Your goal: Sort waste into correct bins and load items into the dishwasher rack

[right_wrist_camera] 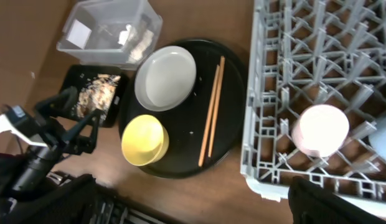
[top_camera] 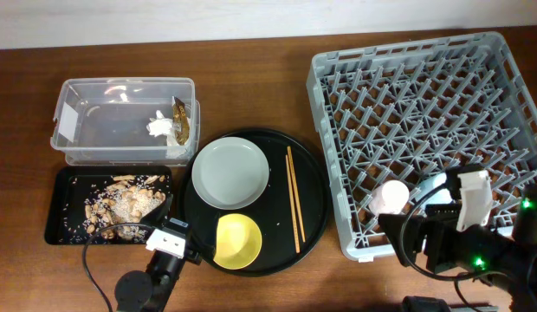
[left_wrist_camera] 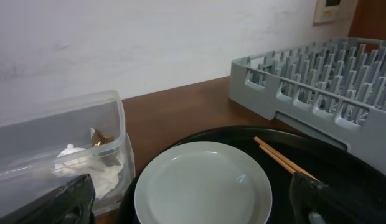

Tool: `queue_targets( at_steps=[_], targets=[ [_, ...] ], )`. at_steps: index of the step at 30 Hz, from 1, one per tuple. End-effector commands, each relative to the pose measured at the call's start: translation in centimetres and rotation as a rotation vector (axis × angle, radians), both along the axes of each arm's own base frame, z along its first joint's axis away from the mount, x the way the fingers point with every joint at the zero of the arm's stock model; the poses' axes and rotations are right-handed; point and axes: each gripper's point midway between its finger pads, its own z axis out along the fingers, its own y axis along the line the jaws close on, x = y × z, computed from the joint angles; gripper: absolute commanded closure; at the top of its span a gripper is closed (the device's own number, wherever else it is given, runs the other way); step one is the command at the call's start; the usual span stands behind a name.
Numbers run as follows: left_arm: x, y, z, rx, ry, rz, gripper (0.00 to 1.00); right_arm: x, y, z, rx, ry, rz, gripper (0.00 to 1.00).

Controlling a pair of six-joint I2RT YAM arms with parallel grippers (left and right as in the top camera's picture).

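Blue cup (right_wrist_camera: 384,135) near the table's right edge, half cut off, sits ahead of the wide-spread right gripper (right_wrist_camera: 196,191); left gripper (left_wrist_camera: 196,198) likewise wide.

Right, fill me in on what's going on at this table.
Two robot arms are clearing up. The tissue and wrapper lie in the tub, and the scraps in the black tray. A pink cup and blue cup sit in the rack. The plate, bowl and chopsticks are on the round tray. The left pincer and right pincer are open and empty.
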Motion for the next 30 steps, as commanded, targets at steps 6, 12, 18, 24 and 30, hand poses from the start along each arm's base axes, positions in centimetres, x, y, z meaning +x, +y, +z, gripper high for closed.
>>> queue_targets(
  at_steps=[6,12,18,24,30],
  targets=[
    [-0.1,-0.2,0.0,0.007,-0.004,-0.015,0.01,-2.0,1.1,-2.4,0.014,0.099,0.102,0.07],
    [-0.1,-0.2,0.0,0.007,-0.004,-0.015,0.01,-2.1,2.8,-5.7,-0.013,0.174,0.282,0.06],
    [-0.1,-0.2,0.0,0.007,-0.004,-0.015,0.01,0.1,6.4,-9.2,-0.057,0.365,0.397,0.01],
    [-0.1,-0.2,0.0,0.007,-0.004,-0.015,0.01,3.6,12.0,-13.4,-0.178,0.471,0.263,0.01],
    [-0.1,-0.2,0.0,0.007,-0.004,-0.015,0.01,3.9,17.5,-19.0,-0.279,0.555,0.261,0.04]
  ],
)
